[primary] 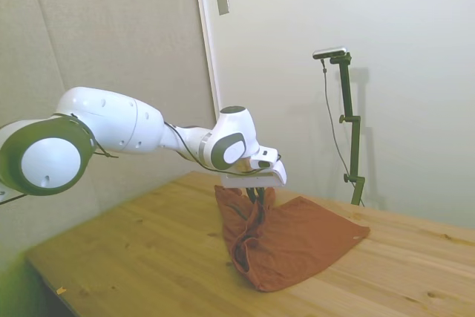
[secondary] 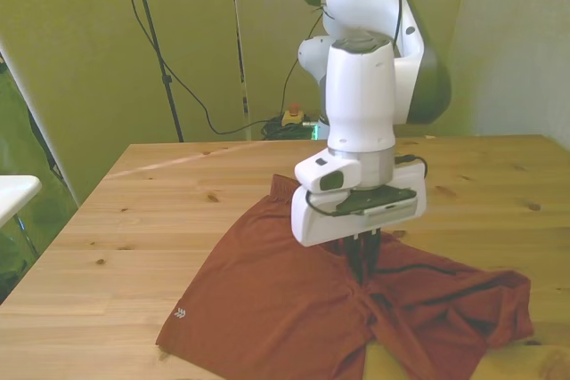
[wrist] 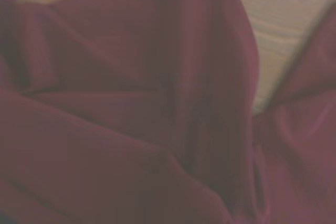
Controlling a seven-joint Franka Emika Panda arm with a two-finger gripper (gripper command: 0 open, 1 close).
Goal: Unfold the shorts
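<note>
The rust-orange shorts (primary: 300, 239) lie partly bunched on the wooden table (primary: 141, 257), with one fold drawn up off the surface. My gripper (primary: 257, 197) points straight down over that raised fold, its dark fingers pinched shut on the fabric. In the front view the shorts (secondary: 258, 300) spread toward the near edge, and the gripper (secondary: 363, 262) holds cloth near their middle, where a dark seam runs toward the front view's right. The wrist view is filled with blurred folds of the shorts (wrist: 131, 103), with a strip of table beside them.
Bare wood of the table (secondary: 169, 193) surrounds the shorts at the back and on the front view's left. A white surface (secondary: 13, 191) stands off the table at the front view's left edge. Cables and a thin pole (secondary: 156, 51) hang behind the table.
</note>
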